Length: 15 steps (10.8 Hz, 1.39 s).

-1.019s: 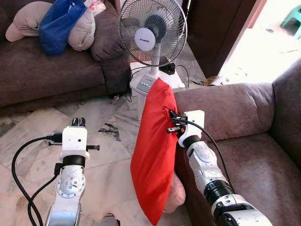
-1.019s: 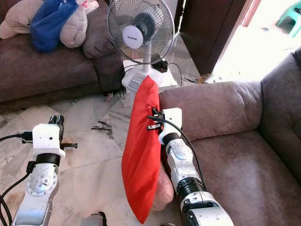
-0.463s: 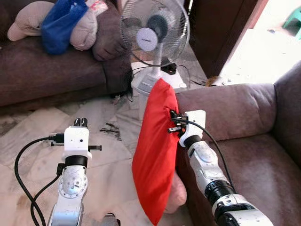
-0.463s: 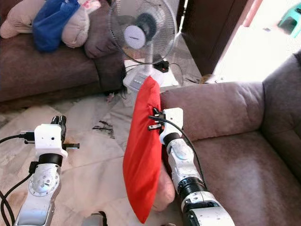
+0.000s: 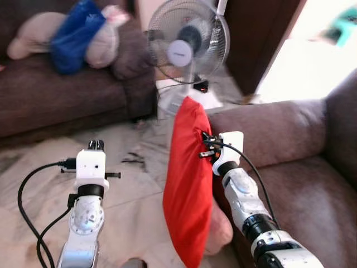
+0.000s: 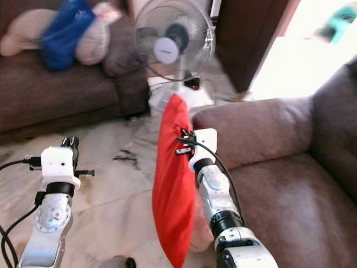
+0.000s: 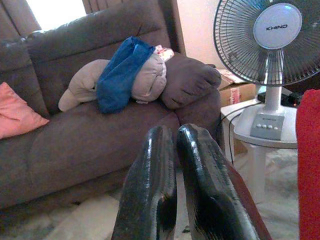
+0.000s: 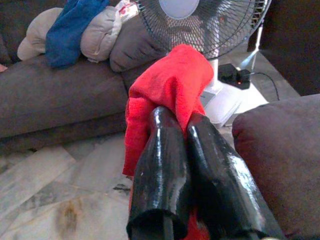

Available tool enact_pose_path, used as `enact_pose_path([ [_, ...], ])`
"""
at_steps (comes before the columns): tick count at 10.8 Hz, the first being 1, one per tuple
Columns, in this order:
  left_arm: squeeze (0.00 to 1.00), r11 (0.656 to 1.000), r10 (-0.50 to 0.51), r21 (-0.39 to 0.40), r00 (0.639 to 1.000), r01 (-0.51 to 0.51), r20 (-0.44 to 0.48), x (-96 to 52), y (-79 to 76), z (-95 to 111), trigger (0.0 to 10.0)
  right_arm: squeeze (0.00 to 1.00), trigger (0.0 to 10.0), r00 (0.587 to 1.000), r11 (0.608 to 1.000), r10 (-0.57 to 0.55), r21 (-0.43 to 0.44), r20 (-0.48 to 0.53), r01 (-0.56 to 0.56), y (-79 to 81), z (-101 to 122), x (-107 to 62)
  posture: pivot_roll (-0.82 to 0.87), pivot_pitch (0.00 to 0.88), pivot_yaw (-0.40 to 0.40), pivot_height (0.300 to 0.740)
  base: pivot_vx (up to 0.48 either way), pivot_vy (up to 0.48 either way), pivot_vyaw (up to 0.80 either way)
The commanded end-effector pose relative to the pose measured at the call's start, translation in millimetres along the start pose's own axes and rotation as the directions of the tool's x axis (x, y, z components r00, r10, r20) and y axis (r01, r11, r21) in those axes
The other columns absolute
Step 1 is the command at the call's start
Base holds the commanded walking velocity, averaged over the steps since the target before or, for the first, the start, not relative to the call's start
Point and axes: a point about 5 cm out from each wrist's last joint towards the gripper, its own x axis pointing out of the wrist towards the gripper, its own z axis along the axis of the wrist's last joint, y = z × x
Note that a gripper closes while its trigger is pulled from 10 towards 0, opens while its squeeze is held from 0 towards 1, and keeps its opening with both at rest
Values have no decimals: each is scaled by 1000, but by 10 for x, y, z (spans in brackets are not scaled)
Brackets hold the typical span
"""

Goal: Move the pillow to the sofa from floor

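Observation:
A red pillow (image 5: 189,184) hangs upright off the floor, pinched near its top edge by my right gripper (image 5: 204,146), which is shut on it. In the right wrist view the red fabric (image 8: 170,85) bunches around the black fingertips (image 8: 165,135). The pillow hangs beside the armrest of the brown sofa (image 5: 268,134) on my right, whose seat (image 5: 318,201) lies beyond the arm. My left gripper (image 5: 95,145) is raised over the floor on the left, shut and holding nothing; its two fingers (image 7: 155,190) are pressed together.
A white standing fan (image 5: 187,47) stands just behind the pillow, with a power strip and cables at its base. A second brown sofa (image 5: 61,95) at the back left holds beige cushions with a blue bag or cloth over them. A pinkish cushion (image 5: 220,231) lies low against the armrest. Marble floor (image 5: 122,184) spreads between them.
The view has shifted slightly and is blurred, so the camera is moving. The pillow stays in the right gripper, now a little further right, closer to the armrest. Left arm unchanged.

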Motion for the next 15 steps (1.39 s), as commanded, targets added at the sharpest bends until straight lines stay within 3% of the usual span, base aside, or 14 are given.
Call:
enact_pose_path([
  [1, 0, 1000, -10, -9, 1000, 10, -17, -19, -21, -28, 10000, 0, 10000, 993, 1000, 1, -28, 119, 2, -17, 262, 81, 202, 128, -59, 740, 0, 326, 0],
  [15, 0, 1000, 13, -21, 999, -14, -31, -35, -17, -45, 10000, 0, 10000, 998, 998, -20, -60, 63, 24, -37, 224, 106, 200, 147, -74, 740, 0, 428, -143],
])
